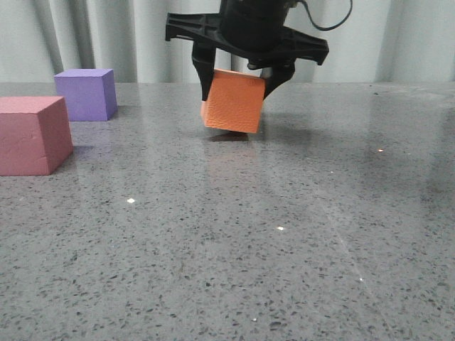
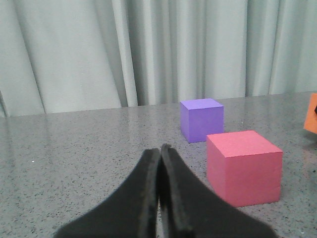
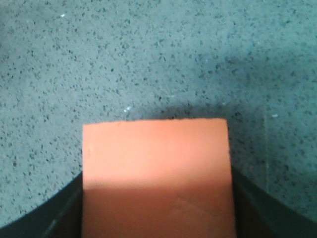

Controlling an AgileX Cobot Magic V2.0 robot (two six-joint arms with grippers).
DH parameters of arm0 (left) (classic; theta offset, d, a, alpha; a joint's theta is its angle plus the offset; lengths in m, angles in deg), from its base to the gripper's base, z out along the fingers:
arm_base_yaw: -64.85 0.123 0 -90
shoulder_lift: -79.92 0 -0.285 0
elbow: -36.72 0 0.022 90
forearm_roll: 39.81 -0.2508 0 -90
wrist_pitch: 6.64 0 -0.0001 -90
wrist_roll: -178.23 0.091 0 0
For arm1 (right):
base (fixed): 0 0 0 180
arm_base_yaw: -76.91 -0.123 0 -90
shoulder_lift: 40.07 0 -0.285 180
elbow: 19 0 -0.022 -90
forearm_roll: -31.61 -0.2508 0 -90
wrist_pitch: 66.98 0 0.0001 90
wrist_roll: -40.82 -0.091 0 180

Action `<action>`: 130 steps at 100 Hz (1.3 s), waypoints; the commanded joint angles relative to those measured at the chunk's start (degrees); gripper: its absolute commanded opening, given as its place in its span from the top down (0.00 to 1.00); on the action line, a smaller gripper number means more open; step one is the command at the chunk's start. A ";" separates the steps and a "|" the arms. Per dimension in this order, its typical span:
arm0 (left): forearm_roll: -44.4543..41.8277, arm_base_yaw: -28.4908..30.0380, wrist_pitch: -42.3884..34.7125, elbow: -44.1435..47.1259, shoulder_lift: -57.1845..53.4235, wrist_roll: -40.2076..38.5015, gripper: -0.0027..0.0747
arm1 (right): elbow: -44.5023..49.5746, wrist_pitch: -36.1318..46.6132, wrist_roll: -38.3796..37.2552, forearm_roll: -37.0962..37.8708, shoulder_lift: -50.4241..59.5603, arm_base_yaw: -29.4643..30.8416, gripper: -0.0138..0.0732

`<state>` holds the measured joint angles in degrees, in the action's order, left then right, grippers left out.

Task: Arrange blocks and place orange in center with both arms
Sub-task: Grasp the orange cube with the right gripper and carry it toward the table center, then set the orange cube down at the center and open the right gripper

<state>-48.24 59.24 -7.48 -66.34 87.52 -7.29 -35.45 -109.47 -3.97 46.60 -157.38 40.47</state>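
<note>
My right gripper point(image 1: 238, 79) is shut on the orange cube point(image 1: 233, 101) and holds it tilted, just above the table at the back middle. In the right wrist view the orange cube point(image 3: 156, 173) fills the space between the fingers point(image 3: 64, 210). The pink-red cube point(image 1: 32, 135) sits at the left edge, the purple cube point(image 1: 87, 93) behind it. The strip of tabletop between them point(image 1: 79, 135) is narrow. In the left wrist view my left gripper point(image 2: 160, 148) is shut and empty, left of the pink-red cube point(image 2: 244, 166) and the purple cube point(image 2: 201, 119). The left gripper is out of the front view.
The grey speckled tabletop point(image 1: 270, 234) stretches wide to the front and right. A pale curtain point(image 1: 106, 35) hangs behind the table's far edge. An edge of the orange cube point(image 2: 312, 114) shows at the side of the left wrist view.
</note>
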 commanded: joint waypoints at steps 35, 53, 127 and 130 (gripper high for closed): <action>0.49 -0.10 -4.42 3.11 -1.95 -0.52 0.98 | -3.97 3.50 -0.84 2.15 1.24 -0.14 0.45; 0.49 -0.10 -4.42 3.11 -1.95 -0.52 0.98 | -3.97 3.52 -0.84 1.82 1.24 -0.61 0.19; 0.49 -0.10 -4.42 3.11 -1.95 -0.52 0.98 | 1.03 1.03 9.04 12.26 18.04 1.98 0.10; 0.49 -0.10 -4.42 3.11 -1.95 -0.52 0.98 | 2.62 1.03 9.07 12.85 19.58 2.92 0.10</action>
<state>-48.24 59.24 -7.48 -66.34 87.52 -7.29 -34.52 -109.72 3.75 54.91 -144.02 41.35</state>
